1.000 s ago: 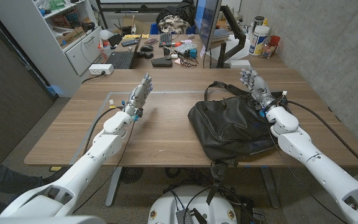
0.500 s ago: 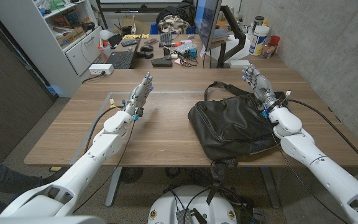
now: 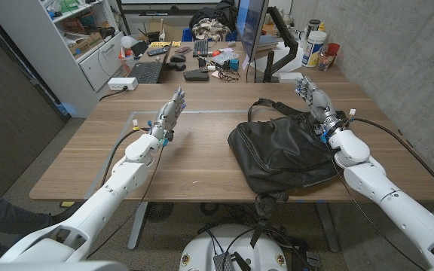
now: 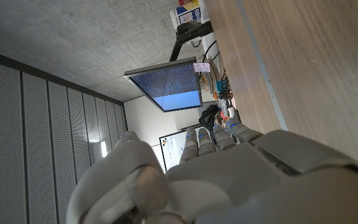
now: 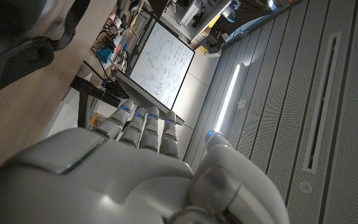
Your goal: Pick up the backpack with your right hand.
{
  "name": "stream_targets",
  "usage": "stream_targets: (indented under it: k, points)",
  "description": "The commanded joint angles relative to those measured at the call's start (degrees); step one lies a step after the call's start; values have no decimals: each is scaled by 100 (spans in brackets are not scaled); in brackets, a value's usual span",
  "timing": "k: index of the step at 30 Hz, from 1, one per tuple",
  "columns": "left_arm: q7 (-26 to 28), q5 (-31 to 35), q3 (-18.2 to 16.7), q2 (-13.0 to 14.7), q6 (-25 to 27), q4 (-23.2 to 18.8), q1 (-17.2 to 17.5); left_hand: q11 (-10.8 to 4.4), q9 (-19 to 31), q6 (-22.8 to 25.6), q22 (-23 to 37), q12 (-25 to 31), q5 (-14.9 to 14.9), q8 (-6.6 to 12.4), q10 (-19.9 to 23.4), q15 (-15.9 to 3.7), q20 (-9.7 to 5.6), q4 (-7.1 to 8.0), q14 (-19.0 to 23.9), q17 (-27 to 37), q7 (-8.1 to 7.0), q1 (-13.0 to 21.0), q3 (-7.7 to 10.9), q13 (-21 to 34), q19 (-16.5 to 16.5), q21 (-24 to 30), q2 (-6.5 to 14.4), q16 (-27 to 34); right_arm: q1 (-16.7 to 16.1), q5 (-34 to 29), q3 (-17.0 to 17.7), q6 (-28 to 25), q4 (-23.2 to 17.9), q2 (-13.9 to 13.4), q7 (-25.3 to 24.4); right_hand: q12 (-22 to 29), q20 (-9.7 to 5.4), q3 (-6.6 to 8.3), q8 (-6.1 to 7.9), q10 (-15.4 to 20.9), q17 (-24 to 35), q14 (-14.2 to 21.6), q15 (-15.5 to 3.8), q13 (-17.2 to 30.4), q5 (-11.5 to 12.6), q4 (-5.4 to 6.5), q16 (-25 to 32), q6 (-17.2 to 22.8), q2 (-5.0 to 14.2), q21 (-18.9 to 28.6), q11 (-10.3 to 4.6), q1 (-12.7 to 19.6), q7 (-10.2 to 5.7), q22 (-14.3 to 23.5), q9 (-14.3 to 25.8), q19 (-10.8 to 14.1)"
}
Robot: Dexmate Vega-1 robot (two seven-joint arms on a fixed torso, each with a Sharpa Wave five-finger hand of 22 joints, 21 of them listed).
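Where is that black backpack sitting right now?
In the head view the backpack lies on the right half of the wooden table, near its front edge, just beside the robot's right hand, which holds nothing.

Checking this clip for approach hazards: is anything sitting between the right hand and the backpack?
Nothing visible does. In the head view the right hand hangs open just beyond the black backpack's far right edge, close to its strap loop. Only bare wooden table lies between them.

bare table (image 3: 194, 162) left of the backpack (image 3: 281, 154); perhaps a narrow gap beside the right hand (image 3: 313, 98)
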Motion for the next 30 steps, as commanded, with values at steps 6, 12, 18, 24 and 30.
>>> stream_targets:
  k: [6,12,18,24,30]
  points:
    - [137,106,-10,157,141,-286,75,-33,19,72,19,19,-2,22,-1,2,-49,-2,-29,16,1,54,-17,18,-77,8,22,25,-10,-238,-4,236,-47,-111,-99,-16,-31,20,-27,11,18,44,-7,7,-7,-61,-12,-40,-2,33,-28,72,0,28,16,113]
    - [138,117,-10,156,115,-292,66,-36,19,80,19,18,-5,22,1,-4,-42,-4,-28,16,2,56,-19,18,-82,7,24,26,-30,-340,2,312,-91,-169,-140,-20,-32,21,-27,13,19,48,-5,8,-9,-67,-14,-38,-4,32,-31,79,-5,29,17,117]
    - [66,98,18,117,92,-198,18,-33,19,97,19,19,-8,26,6,0,-76,-6,-27,16,4,60,-21,18,-86,6,27,25,-94,-630,35,414,-192,-277,-320,-24,-34,22,-26,15,20,58,-5,8,-11,-73,-13,-35,-6,32,-44,86,-22,29,19,128]
    - [67,123,21,134,98,-222,-6,-2,19,141,17,28,-15,35,40,10,-262,-13,16,16,33,70,-26,18,-15,32,31,39,-167,-832,63,553,-254,-351,-447,-31,-66,25,-33,24,26,148,-37,8,-14,-78,16,-50,-2,52,-48,93,-17,29,21,203]
    - [25,134,25,198,159,-270,-23,-20,20,146,16,27,-19,32,45,15,-220,-16,20,15,31,75,-28,18,-35,23,33,38,-204,-1020,55,605,-305,-416,-538,-37,-64,27,-33,22,26,150,-36,9,-15,-88,10,-49,-6,51,-43,105,-35,29,22,217]
